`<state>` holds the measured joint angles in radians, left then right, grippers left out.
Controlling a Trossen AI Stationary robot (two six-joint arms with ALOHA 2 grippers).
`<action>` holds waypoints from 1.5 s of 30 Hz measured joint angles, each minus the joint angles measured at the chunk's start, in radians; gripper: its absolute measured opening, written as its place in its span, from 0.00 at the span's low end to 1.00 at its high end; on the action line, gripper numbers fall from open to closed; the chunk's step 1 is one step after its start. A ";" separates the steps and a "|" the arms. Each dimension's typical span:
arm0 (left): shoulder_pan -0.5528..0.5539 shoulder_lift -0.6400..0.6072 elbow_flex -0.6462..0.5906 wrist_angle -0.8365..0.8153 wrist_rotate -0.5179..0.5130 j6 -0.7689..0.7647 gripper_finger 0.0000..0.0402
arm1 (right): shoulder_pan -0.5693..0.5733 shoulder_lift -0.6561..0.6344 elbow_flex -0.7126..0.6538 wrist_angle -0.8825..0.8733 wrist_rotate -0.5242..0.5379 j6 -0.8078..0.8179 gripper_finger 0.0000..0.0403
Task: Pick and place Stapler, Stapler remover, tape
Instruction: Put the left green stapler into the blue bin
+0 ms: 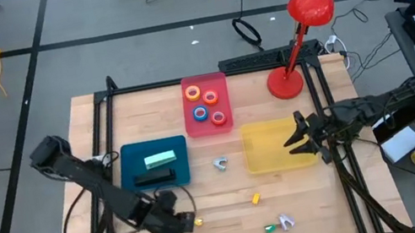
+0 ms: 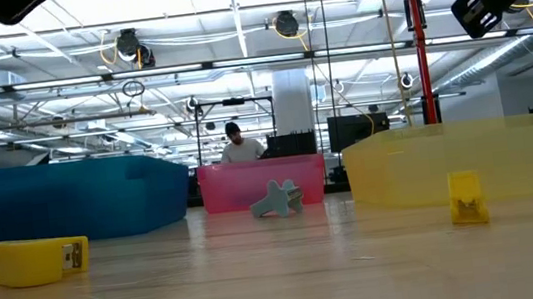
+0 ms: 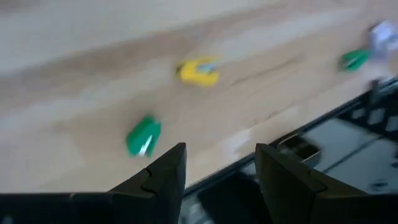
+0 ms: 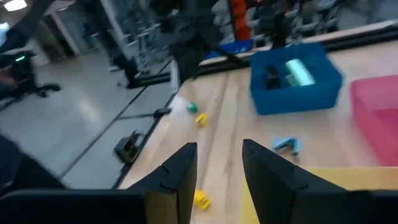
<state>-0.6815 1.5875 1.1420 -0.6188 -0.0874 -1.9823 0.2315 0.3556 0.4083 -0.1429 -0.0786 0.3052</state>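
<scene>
Several tape rolls point(image 1: 206, 106) lie in the pink tray point(image 1: 203, 83). A green stapler point(image 1: 160, 159) and a black one point(image 1: 154, 177) lie in the blue tray point(image 1: 130, 156). A grey-blue stapler remover point(image 1: 220, 163) rests on the wood between the trays, also in the low view point(image 2: 277, 199). My left gripper point(image 1: 185, 223) hangs open over the near left of the table, beside a small yellow piece point(image 3: 198, 70) and a green one point(image 3: 143, 135). My right gripper point(image 1: 296, 142) is open and level above the yellow tray point(image 1: 270, 157), with nothing between its fingers.
A small yellow piece point(image 1: 255, 199) and a green and a grey piece point(image 1: 282, 223) lie near the front edge. A red desk lamp point(image 1: 306, 22) stands at the far right corner. A black frame point(image 1: 105, 117) runs around the table.
</scene>
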 joint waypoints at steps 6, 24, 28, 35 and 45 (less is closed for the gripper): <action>0.015 0.190 0.176 -0.198 0.196 0.018 0.47 | -0.019 -0.019 -0.007 0.000 0.005 -0.006 0.31; -0.060 0.246 0.223 -0.191 0.089 0.240 0.47 | -0.030 -0.019 -0.007 0.001 0.004 -0.002 0.31; -0.068 0.246 0.223 -0.192 0.086 0.244 0.47 | -0.030 -0.019 -0.007 0.001 0.004 -0.002 0.31; -0.068 0.246 0.222 -0.192 0.076 0.227 0.47 | -0.030 -0.019 -0.007 0.001 0.004 -0.002 0.31; -0.067 0.255 0.221 -0.192 0.060 0.245 0.47 | -0.030 -0.019 -0.007 0.002 0.004 -0.002 0.31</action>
<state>-0.7483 1.8423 1.3625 -0.8110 -0.0273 -1.7370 0.2019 0.3370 0.4011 -0.1413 -0.0742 0.3031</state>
